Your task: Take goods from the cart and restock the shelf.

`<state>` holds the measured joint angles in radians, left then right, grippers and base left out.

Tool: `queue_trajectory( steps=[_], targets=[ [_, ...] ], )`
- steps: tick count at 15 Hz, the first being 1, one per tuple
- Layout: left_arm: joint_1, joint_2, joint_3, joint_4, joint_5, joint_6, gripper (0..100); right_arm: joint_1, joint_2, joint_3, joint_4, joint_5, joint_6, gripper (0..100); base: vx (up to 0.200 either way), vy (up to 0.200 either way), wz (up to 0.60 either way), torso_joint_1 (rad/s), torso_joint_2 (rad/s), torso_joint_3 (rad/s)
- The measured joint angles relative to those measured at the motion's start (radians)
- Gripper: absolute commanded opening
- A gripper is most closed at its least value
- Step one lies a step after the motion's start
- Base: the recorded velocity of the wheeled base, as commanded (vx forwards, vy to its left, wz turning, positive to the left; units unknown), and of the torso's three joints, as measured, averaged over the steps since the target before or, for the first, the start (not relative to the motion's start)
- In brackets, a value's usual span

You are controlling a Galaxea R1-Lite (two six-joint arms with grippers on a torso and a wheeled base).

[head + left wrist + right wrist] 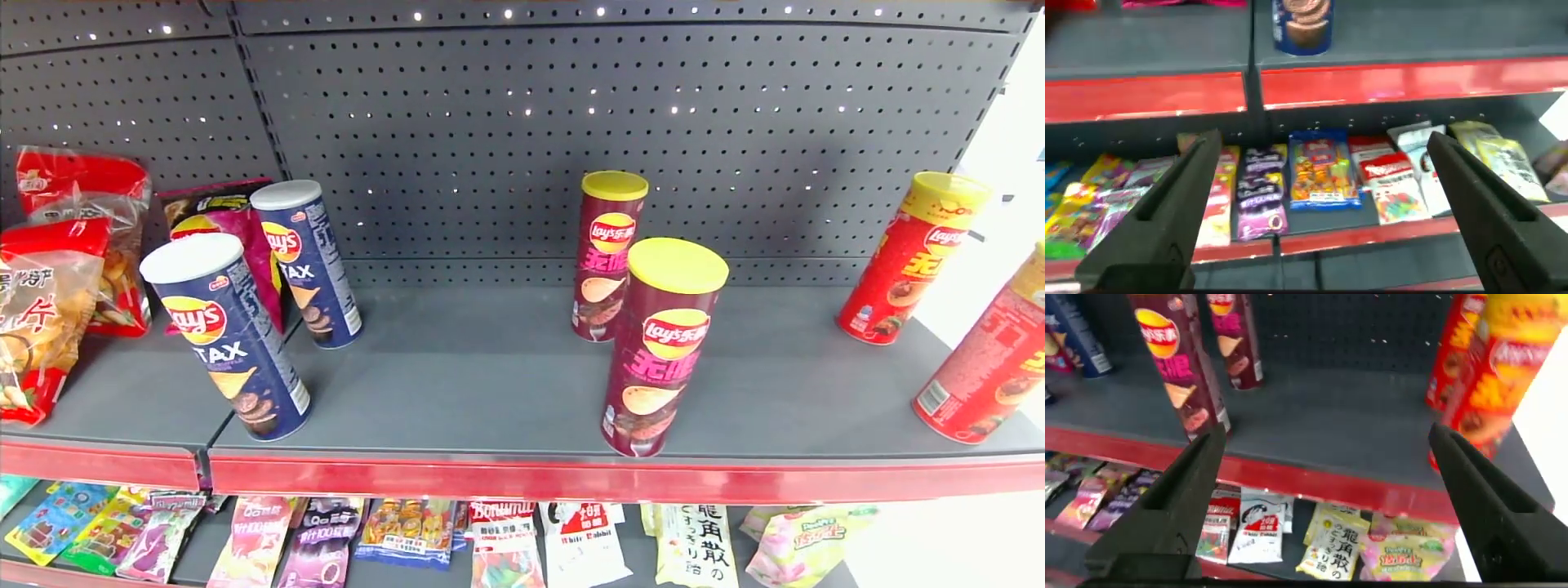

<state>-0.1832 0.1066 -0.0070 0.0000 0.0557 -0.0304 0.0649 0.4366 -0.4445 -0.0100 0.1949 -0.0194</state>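
Note:
The grey shelf [490, 384] with a red front lip carries chip cans. Two blue cans [224, 335] [306, 261] stand at the left, two maroon cans [661, 347] [608, 253] in the middle, and two red cans [914, 257] [988, 359] at the right. My left gripper [1323, 212] is open and holds nothing; it faces the lower shelf, below a blue can [1302, 24]. My right gripper [1327, 514] is also open and holds nothing; it sits in front of the shelf lip [1315, 478], between the maroon can [1176, 363] and a red can [1490, 376].
Snack bags [57, 269] fill the shelf's left end. A lower shelf holds a row of candy and snack bags [408, 535] [1319, 171] [1339, 543]. Bare shelf lies between the blue and maroon cans and between maroon and red. A pegboard wall [571, 122] backs it.

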Motion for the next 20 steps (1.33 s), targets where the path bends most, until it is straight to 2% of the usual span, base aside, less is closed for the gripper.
queue_trajectory(
  steps=[2,4,5,8,11,14,16,19,20],
  targets=[
    [0.043,-0.006,0.005,-0.002,0.004,0.007,100,0.014,0.136,-0.07,0.0,0.015,-0.026,100,0.0,0.0,0.0,0.0,0.0,0.0],
    [0.054,-0.01,0.006,-0.001,-0.055,0.05,100,0.031,0.258,-0.106,0.0,0.028,-0.034,100,0.0,0.0,0.0,0.0,0.0,0.0],
    [0.056,-0.012,0.007,0.0,-0.066,0.053,100,0.064,0.307,-0.119,-0.001,0.034,-0.031,100,0.0,0.0,0.0,0.0,0.0,0.0],
    [0.057,-0.013,0.007,0.001,-0.055,0.032,100,0.174,0.4,-0.132,0.0,0.035,-0.021,100,0.0,0.0,0.0,0.0,0.0,0.0],
    [0.058,-0.013,0.007,0.0,-0.015,0.023,100,0.204,0.481,-0.136,0.0,0.033,-0.023,100,0.0,0.0,0.0,0.0,0.0,0.0],
    [0.07,-0.012,0.007,0.001,-0.008,0.027,100,0.209,0.545,-0.122,0.0,0.033,-0.022,100,0.0,0.0,0.0,0.0,0.0,0.0],
    [0.092,-0.012,0.007,0.001,-0.009,0.027,100,0.21,0.562,-0.103,0.0,0.033,-0.023,100,0.0,0.0,0.0,0.0,0.0,0.0],
    [0.194,-0.016,0.007,0.002,-0.015,0.022,100,0.21,0.575,-0.096,0.0,0.033,-0.039,100,0.0,0.0,0.0,0.0,0.0,0.0],
    [0.21,-0.031,0.007,0.002,-0.043,0.025,100,0.211,0.576,-0.092,0.0,0.033,-0.042,100,0.0,0.0,0.0,0.0,0.0,0.0]
  ],
)
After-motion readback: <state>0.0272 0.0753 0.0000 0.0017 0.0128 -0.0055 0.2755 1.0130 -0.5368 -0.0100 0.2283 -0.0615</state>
